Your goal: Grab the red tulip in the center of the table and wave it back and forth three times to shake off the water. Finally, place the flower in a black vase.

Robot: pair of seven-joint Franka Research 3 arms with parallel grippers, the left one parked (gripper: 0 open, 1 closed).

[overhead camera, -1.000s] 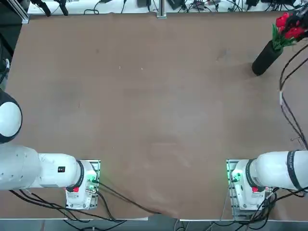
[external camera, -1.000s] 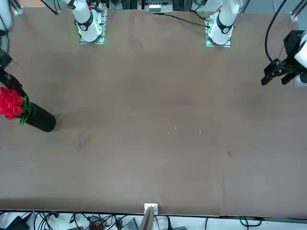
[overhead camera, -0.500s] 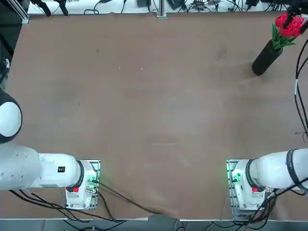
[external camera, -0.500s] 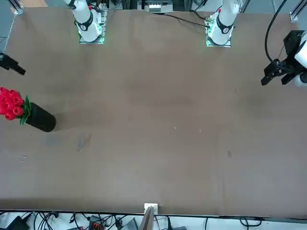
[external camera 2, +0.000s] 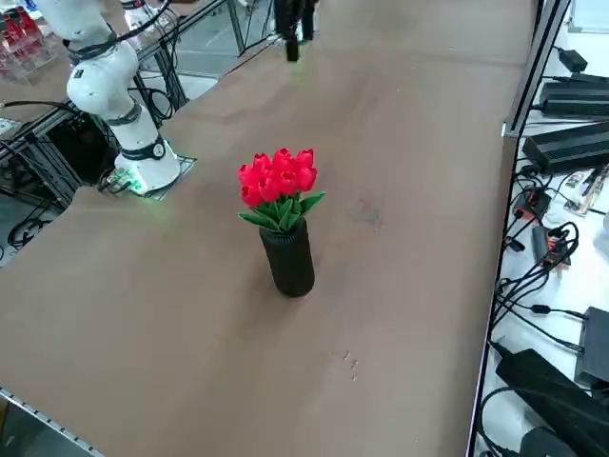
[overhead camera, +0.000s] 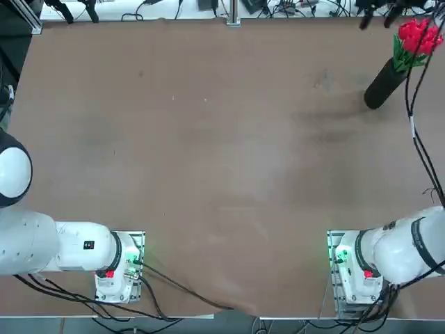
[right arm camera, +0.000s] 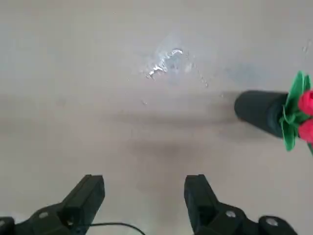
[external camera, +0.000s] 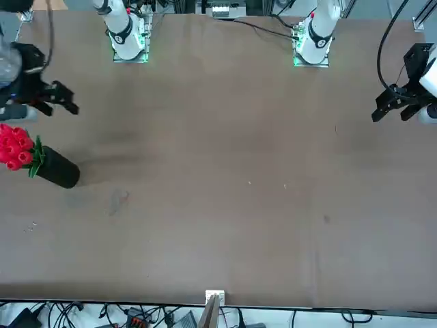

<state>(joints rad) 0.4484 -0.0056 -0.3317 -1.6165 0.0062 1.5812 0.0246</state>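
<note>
The red tulip (overhead camera: 419, 36) stands upright in the black vase (overhead camera: 384, 83) at the far right corner of the table (overhead camera: 208, 139). In the right side view the blooms (external camera 2: 278, 179) and leaves rise out of the vase's (external camera 2: 290, 259) mouth. My right gripper (overhead camera: 376, 17) hangs open and empty above the table. It is off the vase toward the table's middle, clear of the flower. The wrist view shows its two fingers (right arm camera: 88, 193) wide apart over bare tabletop, with the vase (right arm camera: 257, 113) and tulip (right arm camera: 305, 115) off to one side. From the front, the gripper (external camera: 51, 104) is just behind the tulip (external camera: 16, 147).
A small wet smear (right arm camera: 166, 61) marks the tabletop beside the vase. Cables and black boxes (external camera 2: 571, 143) lie beyond the table's far edge. The right arm's cable (overhead camera: 417, 132) hangs over the table's right side.
My right gripper has drawn away from the tulip and vase, swinging toward the table's middle. The tulip stays in the vase.
</note>
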